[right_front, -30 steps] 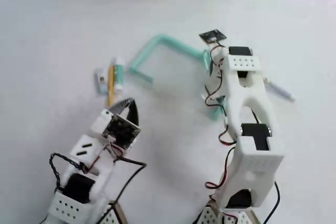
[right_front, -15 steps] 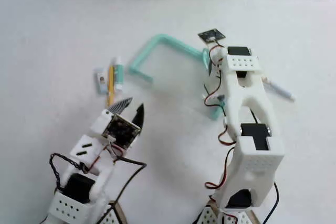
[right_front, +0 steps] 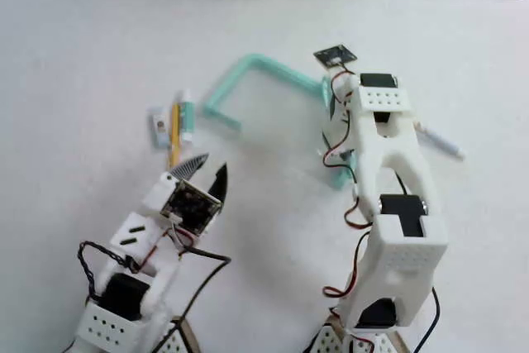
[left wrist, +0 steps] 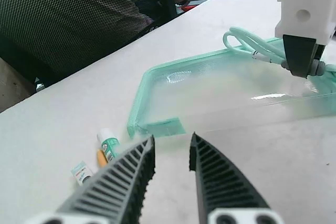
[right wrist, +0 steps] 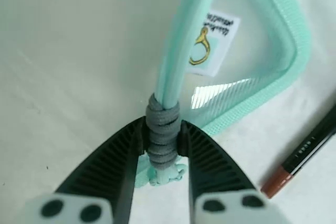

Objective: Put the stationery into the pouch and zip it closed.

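Pincers differ here: the right pincer (right wrist: 161,128) is clamped on the grey-wound pull (right wrist: 163,145) at the pouch's corner, with the cord squeezed between both black fingers. From that grip the pouch (right_front: 263,64) (clear, edged in mint green) spreads flat over the table (right_front: 83,39) toward 10 o'clock in the high view. A dark pen (right_front: 438,142) with a brown tip lies on the table at 3 o'clock of the right arm, outside the pouch and near the gripped corner. The left pincer (right_front: 213,163) holds nothing. Its two ribbed fingers stand a little apart over the table, at about 7 o'clock of the pouch. Just past its tips, toward 11 o'clock, lie a yellow pencil (right_front: 174,134), a small white-and-green tube (right_front: 188,115) and an eraser (right_front: 159,127). They lie side by side and close together, all outside the pouch, near its 9 o'clock end.
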